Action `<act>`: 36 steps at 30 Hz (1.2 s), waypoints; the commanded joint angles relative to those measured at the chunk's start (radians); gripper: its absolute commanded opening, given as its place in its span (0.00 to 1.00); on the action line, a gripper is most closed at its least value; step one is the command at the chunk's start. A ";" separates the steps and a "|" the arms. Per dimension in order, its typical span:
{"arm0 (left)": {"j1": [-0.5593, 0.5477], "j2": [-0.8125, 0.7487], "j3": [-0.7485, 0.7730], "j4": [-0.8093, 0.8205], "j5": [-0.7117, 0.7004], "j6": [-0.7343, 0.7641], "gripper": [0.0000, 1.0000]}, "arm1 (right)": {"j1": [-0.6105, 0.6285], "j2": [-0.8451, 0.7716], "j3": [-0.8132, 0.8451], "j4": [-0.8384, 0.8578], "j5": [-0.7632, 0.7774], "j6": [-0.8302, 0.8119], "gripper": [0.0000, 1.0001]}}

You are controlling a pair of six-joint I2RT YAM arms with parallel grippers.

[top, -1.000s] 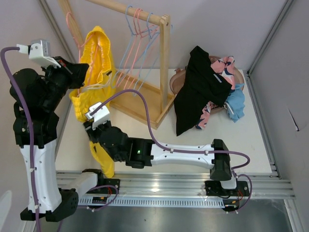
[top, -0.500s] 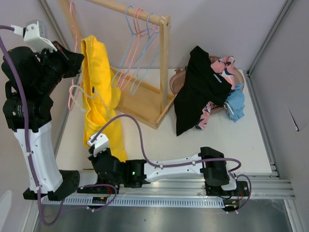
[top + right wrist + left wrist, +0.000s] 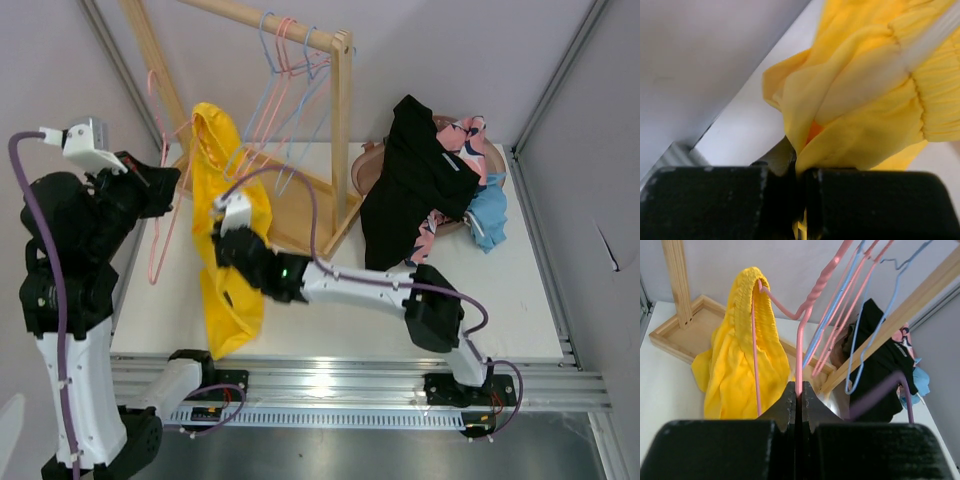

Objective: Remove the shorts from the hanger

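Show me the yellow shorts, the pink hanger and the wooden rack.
yellow shorts (image 3: 230, 310), top external view, lower hanging leg.
pink hanger (image 3: 800, 355), left wrist view, straight wire stem below the twist.
wooden rack (image 3: 342, 130), top external view, right upright post.

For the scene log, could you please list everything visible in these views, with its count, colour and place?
shorts: one, yellow, hanging off the held hanger, left of the rack
held hanger: one, pink, off the rod, at the left
rack: one, wooden, back centre of the table
hangers on the rod: several, pink and blue; exact count unclear
black garment: one, draped over the basket, right of the rack
patterned garment: one, pink and dark, in the basket
blue garment: one, at the basket's right edge
basket: one, brownish, back right
table: one, white
left fingers: black, shut on the held hanger
right fingers: black, shut on the shorts
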 commanded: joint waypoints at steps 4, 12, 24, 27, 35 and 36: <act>-0.006 -0.064 -0.017 -0.030 0.029 -0.085 0.00 | -0.238 0.147 0.402 -0.137 -0.203 0.031 0.00; -0.006 -0.124 -0.103 0.050 -0.028 -0.072 0.02 | -0.195 0.036 0.138 -0.041 -0.238 0.095 0.00; -0.006 0.066 -0.052 0.264 -0.129 -0.017 0.00 | 0.197 -0.351 -0.450 0.037 0.048 0.095 0.00; -0.006 0.165 0.041 0.278 -0.120 0.034 0.00 | 0.265 -0.494 -0.531 -0.083 0.238 0.135 0.00; -0.005 0.342 0.204 0.300 -0.066 0.042 0.00 | 0.048 -0.902 -0.521 -0.230 0.479 -0.087 0.00; -0.005 0.354 0.216 0.301 -0.057 0.037 0.00 | -0.085 -0.928 -0.498 -0.202 0.462 -0.197 0.00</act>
